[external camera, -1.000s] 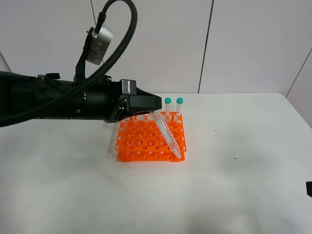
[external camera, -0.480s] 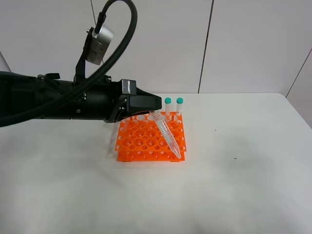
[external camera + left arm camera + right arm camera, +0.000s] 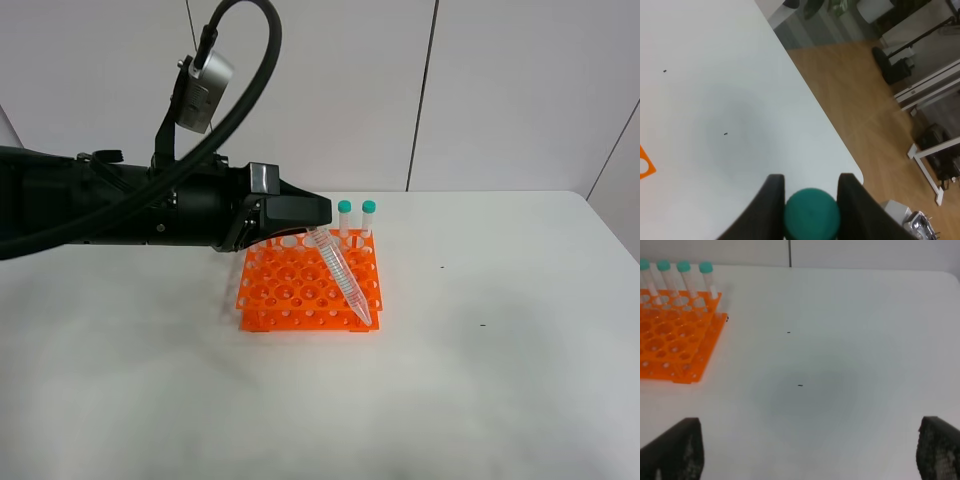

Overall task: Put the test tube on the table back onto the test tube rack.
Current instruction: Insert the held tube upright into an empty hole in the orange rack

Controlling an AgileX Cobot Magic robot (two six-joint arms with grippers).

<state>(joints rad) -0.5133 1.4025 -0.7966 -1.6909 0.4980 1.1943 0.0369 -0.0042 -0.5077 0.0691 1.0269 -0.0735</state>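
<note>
My left gripper (image 3: 312, 222) is shut on the teal cap of a clear test tube (image 3: 342, 275) and holds it slanted over the orange test tube rack (image 3: 290, 285) on the white table (image 3: 500, 380). The pointed tip is low at the rack's front right corner; I cannot tell whether it is in a hole. In the left wrist view the two dark fingers (image 3: 771, 205) clamp the teal cap (image 3: 812, 217). My right gripper (image 3: 809, 440) is open and empty, to the right of the rack (image 3: 675, 345).
Two capped tubes (image 3: 356, 217) show upright in the rack's back row; the right wrist view shows several there (image 3: 670, 275). The table's right edge and rounded corner (image 3: 852, 167) drop to a wooden floor. Small dark specks (image 3: 800, 385) lie on the table.
A dark bit of the right arm at the exterior view's right edge has left the picture. The left gripper and the tube have not visibly moved.
</note>
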